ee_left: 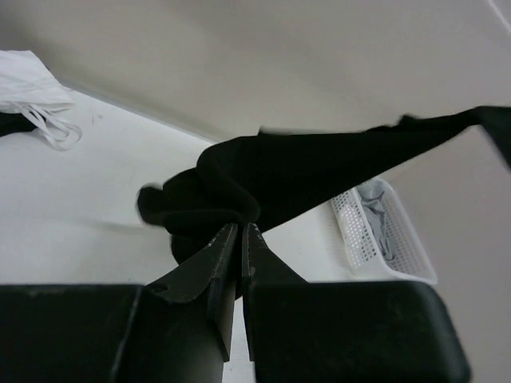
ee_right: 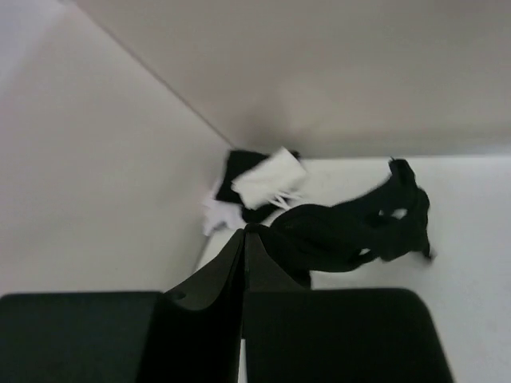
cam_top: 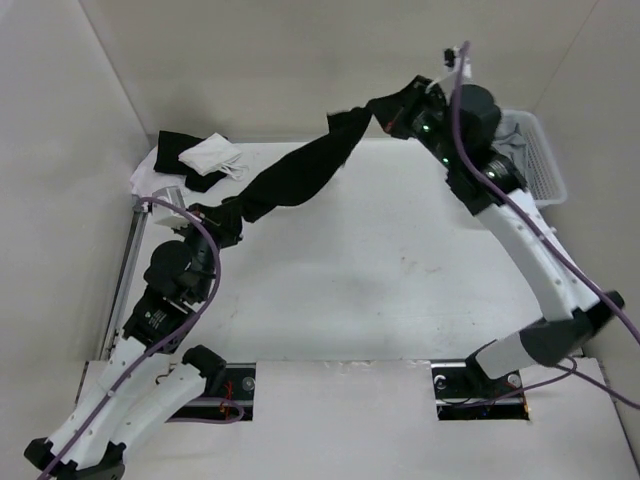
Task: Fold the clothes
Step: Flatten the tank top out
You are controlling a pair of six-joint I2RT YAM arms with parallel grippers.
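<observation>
Seen from above, the black garment (cam_top: 300,175) sags in a band over the table (cam_top: 400,270), from the left gripper (cam_top: 215,222) at mid-left to the right gripper (cam_top: 395,115) at upper right, with a white mesh basket (cam_top: 545,170) holding grey and white cloth at the right edge. In the left wrist view the fingers are pinched closed on the garment's bunched end, centre frame. In the right wrist view the fingers are likewise clamped on its other end, a heap of black and white cloths (ee_right: 267,179) above them

clothes (cam_top: 300,175) between heap (cam_top: 195,160) left, basket (cam_top: 553,170) right
</observation>
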